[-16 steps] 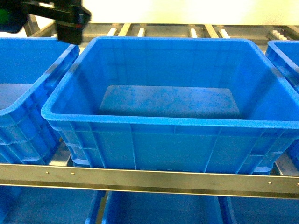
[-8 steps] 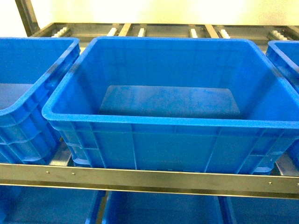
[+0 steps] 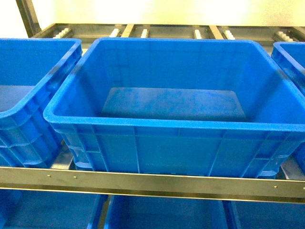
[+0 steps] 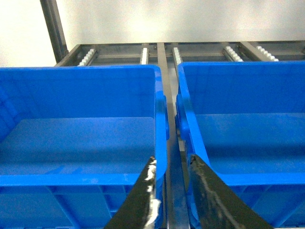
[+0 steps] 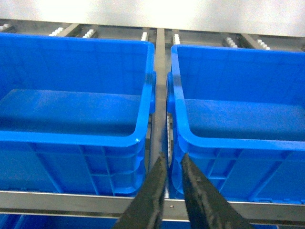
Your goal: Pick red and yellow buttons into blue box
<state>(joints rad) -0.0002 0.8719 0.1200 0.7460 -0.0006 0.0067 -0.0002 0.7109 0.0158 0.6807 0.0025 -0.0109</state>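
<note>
While the head view shows no arm at all, the blue box (image 3: 176,129) fills the middle of it, sitting on a metal rack (image 3: 152,183) whose front rail runs under the box's front wall. Its flat bottom is bare in this view, and no red or yellow button can be seen in any of the three views. Another blue crate (image 3: 28,95) stands just beside it at the rack's left end, and the corner of a third crate (image 3: 290,59) shows at the right edge. More blue bins (image 3: 162,214) sit on the level below the rail. Roller tracks (image 3: 143,32) run along the back of the rack behind the crates.

From the left wrist, the left claw (image 4: 169,164) hangs over the gap between two crates, its two dark fingers a narrow gap apart and holding nothing. From the right wrist, the right claw (image 5: 172,160) likewise points at the gap between two crates near the rack's front rail, its fingertips nearly together and holding nothing.
</note>
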